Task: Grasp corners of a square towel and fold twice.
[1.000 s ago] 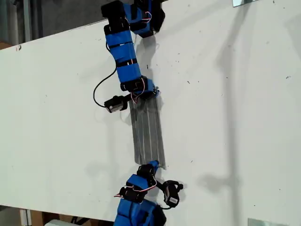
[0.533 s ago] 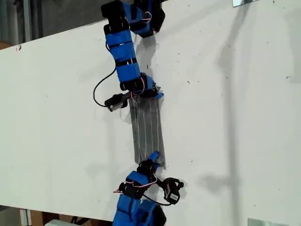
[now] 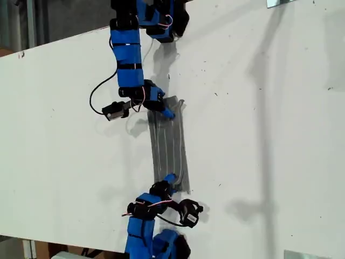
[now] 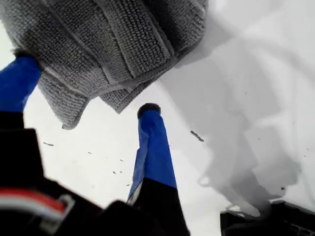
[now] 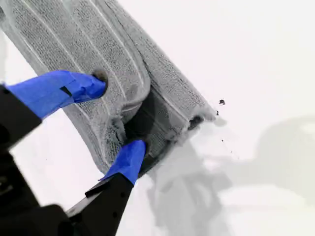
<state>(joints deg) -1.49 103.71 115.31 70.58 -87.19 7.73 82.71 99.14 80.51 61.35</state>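
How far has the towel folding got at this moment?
Done: the grey striped cloth towel lies as a narrow strip with stacked layers at its end, so at least one fold looks made. In hand: my second claw straddles a puckered ridge near one corner, jaws apart; my first claw is open at a layered edge. Left: closing, then any remaining fold.

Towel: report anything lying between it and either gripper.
Nothing visible does. My first gripper is open at the towel's end, one fingertip against the cloth. My second gripper straddles a raised fold, both fingertips touching it. Only bare table surrounds the towel.
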